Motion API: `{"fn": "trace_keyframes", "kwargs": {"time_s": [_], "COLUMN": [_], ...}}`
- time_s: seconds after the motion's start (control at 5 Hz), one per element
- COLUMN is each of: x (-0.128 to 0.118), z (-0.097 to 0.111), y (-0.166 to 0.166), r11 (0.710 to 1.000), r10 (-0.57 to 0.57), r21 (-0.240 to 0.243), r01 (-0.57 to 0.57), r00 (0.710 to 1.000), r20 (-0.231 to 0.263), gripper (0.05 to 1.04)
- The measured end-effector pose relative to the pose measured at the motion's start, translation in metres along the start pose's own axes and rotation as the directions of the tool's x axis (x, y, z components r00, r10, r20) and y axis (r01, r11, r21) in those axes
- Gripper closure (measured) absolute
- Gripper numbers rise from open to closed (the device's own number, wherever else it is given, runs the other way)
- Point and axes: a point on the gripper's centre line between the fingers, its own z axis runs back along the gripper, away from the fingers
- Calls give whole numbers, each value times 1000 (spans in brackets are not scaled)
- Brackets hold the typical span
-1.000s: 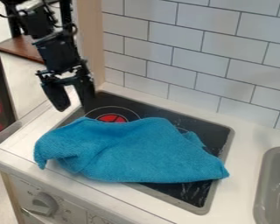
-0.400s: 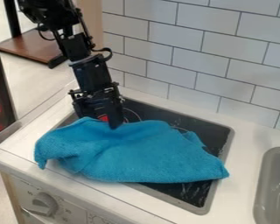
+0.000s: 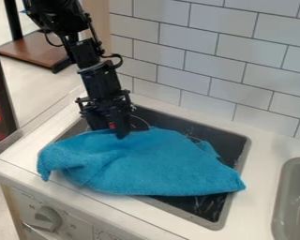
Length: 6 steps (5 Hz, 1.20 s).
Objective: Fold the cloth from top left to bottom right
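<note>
Black hand (image 3: 111,131) at the upper-left edge of the blue cloth (image 3: 151,164).
The cloth lies rumpled across the dark stovetop (image 3: 204,207), its left end over the white bench (image 3: 263,173); the hand points down there, whether open or closed I cannot tell.

Gripper (image 3: 112,132): moved from near the stove's back left corner, short of the cloth, to the cloth's far edge, left part, which it now meets. Cloth (image 3: 146,166): the raised fold in that edge, beside the gripper, now sits lower and flatter. Red burner mark (image 3: 112,125): formerly broadly exposed, now reduced to a small spot.
</note>
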Motion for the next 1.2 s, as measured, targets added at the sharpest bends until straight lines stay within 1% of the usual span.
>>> {"fn": "trace_keyframes", "kwargs": {"time_s": [0.2, 0.4, 0.6, 0.8, 1.0, 1.2], "x": [1, 0, -3, -1, -5, -16], "z": [0, -1, 0, 18, 37, 33], "y": [1, 2, 5, 1, -15, -58], "r11": [1000, 1000, 999, 997, 993, 960], "r10": [-9, -4, -1, -29, -85, -264], "r21": [10, 15, 38, 72, 91, 99], "r01": [9, 4, 1, 26, 78, 260], "r00": [1000, 1000, 1000, 999, 994, 964], "r20": [6, 3, -5, 38, 72, 29], "gripper": [756, 954, 1032, 1034, 1034, 1034]}}
